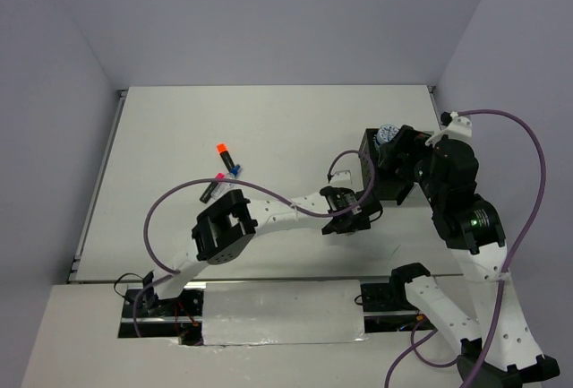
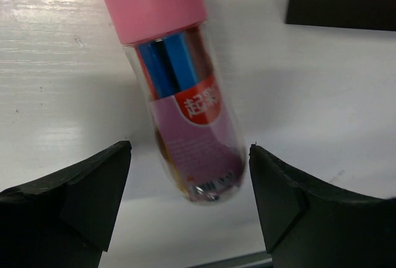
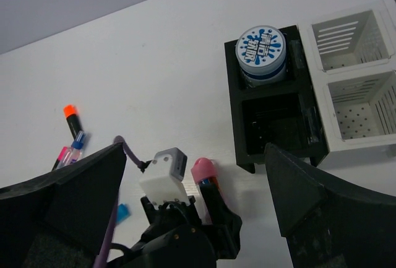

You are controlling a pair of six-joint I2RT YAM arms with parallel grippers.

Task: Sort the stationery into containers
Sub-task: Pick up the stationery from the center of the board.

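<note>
Between open, empty fingers of left end effector (image 2: 190,156) lies pink-capped tube (image 2: 185,113); grip mid-body, below cap.

Table: plain white flat tabletop (image 1: 269,128), matte.
Walls: pale grey panels (image 1: 269,12) standing on three sides of it.
Near edge: crinkled silvery sheet (image 1: 282,312), lying flat.

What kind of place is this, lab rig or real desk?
Probably a lab test cell: a bare white table boxed in by plain grey walls, a left arm and right arm mounted at its near edge, and only props out: a black mesh organiser, a white basket, a round tub, a pink-capped tube and a few markers.
</note>
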